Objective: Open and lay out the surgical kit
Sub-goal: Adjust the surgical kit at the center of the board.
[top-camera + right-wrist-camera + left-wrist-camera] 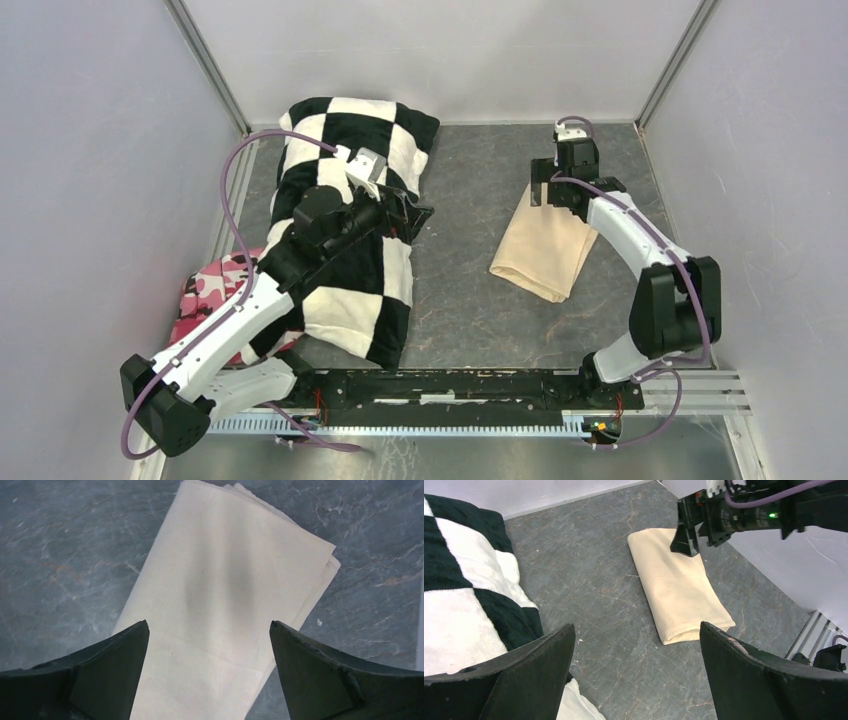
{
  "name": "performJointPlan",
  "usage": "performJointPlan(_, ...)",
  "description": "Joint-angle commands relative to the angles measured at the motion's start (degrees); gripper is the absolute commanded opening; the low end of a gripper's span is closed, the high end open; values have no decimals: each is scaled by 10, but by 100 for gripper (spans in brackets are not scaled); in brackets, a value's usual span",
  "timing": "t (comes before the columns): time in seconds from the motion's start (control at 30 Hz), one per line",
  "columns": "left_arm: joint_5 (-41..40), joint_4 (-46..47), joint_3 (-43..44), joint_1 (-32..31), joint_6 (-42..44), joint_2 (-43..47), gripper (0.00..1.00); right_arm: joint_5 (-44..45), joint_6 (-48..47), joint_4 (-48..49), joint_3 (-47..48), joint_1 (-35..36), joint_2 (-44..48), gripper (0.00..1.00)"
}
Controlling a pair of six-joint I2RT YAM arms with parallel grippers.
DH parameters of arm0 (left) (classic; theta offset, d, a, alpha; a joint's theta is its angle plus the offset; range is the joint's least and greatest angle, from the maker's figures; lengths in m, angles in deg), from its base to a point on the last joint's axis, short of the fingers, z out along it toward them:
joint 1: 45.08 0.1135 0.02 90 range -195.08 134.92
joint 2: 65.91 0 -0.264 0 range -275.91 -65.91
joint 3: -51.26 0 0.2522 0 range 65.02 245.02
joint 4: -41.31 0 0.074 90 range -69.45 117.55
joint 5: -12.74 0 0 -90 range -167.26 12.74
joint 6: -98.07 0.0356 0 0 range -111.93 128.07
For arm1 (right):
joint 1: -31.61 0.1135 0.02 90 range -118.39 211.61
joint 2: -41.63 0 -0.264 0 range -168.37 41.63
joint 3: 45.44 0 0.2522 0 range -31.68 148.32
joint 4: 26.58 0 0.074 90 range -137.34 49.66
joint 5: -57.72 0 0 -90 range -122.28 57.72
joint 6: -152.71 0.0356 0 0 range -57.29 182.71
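Both hands are released, fingers spread wide and holding nothing. Your right hand (pixel 209 625) hangs over the far end of the wrap (pixel 538 245), low enough to throw two soft shadows on the cloth. No fingertip touches it. Your left hand (pixel 636 626) sits well apart, above the near edge of the pillow (pixel 400 130), pointed across at the wrap.

That wrap lies folded shut and flat on the table (pixel 470 300), to the right of the pillow, set at an angle. No tray or tool shows, so anything inside is covered.

Treat this as the first step: reaching in, with no fold opened yet. The next move calls for a free flap. The right wrist view shows layered edges at one corner of the wrap, which looks like the likeliest place to start. Pinch only the top layer there, then lift and draw it outward gently so nothing inside slides. You will probably want your left hand brought across to steady the cloth or take the opposite flap.
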Motion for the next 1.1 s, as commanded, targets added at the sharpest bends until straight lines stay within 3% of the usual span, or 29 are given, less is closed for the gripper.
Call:
performJointPlan(0.0, -3, 12, 18, -4, 25, -5, 100, -19, -68, -63, -9, 14, 85, 98)
performJointPlan(0.07, -1, 12, 18, -6, 25, -10, 100, -81, -54, -52, -49, 8, 127, 98)
performJointPlan(0.27, 46, 8, 28, -19, 3, -58, 100, -105, 10, 11, -172, -39, 220, 98)
performJointPlan(0.33, 68, 8, 36, -26, -6, -91, 100, -161, 29, 56, -211, -87, 238, 98)
performJointPlan(0.43, 83, -31, 80, -52, -40, -167, 99, -314, 81, 150, -273, -213, 243, 98)
performJointPlan(0.5, 95, -54, 128, -72, -82, -227, 97, -396, 121, 211, -303, -275, 223, 98)
performJointPlan(0.6, 122, -58, 193, -106, -136, -329, 96, -430, 139, 263, -313, -316, 168, 98)
performJointPlan(0.7, 143, -60, 267, -115, -173, -436, 94, -461, 168, 349, -342, -332, 129, 98)
performJointPlan(0.83, 98, -107, 370, -115, -159, -549, 95, -519, 223, 445, -358, -332, 66, 98)
performJointPlan(0.93, 77, -139, 436, -112, -154, -623, 95, -497, 214, 443, -356, -331, 40, 98)
performJointPlan(1.07, 86, -125, 456, -111, -172, -666, 95, -477, 206, 431, -343, -331, 14, 98)
